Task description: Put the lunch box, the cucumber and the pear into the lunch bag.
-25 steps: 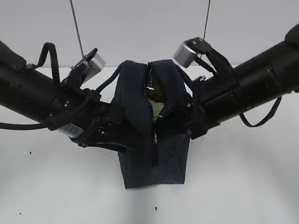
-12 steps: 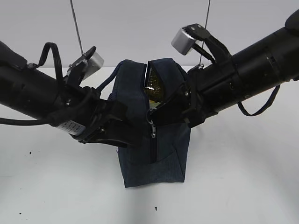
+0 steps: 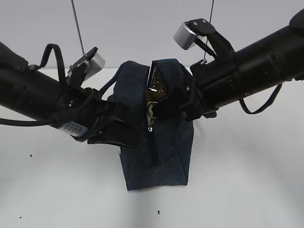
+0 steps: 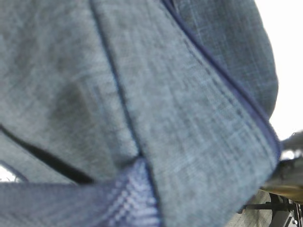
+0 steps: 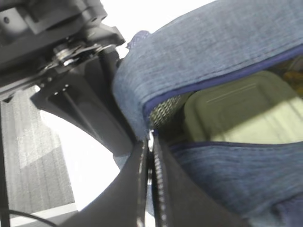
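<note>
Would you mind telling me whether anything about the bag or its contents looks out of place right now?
Nothing looks spilled or damaged. The lunch bag stands upright on the table, its zipper only partly closed, and the lunch box sits inside under the gap. The left gripper is close against the bag's side, and the right one holds the zipper pull.

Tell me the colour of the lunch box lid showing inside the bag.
Pale sage green; the lunch box lid shows best in the right wrist view, through the lunch bag opening.
</note>
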Motion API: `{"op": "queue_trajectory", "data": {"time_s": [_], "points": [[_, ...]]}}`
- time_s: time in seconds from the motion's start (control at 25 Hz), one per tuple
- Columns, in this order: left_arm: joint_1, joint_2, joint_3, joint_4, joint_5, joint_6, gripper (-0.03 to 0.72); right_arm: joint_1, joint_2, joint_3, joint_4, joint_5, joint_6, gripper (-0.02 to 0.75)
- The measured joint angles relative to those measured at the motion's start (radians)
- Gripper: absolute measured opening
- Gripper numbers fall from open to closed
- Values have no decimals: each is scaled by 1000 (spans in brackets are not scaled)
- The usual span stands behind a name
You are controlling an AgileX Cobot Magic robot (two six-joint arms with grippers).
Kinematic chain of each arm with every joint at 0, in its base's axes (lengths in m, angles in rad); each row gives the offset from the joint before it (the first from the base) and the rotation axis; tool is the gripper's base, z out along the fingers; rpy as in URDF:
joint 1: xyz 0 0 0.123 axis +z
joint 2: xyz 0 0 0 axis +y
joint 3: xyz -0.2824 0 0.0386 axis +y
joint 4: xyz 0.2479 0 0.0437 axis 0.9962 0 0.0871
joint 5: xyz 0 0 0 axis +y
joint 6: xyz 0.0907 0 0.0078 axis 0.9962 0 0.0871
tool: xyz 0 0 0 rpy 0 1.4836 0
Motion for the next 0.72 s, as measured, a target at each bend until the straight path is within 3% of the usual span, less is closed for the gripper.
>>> {"op": "queue_trajectory", "data": {"time_s": [0.72], "points": [[0,0,-2,-7,0,2,-8,0,47,-92,27,-71,0,6]]}}
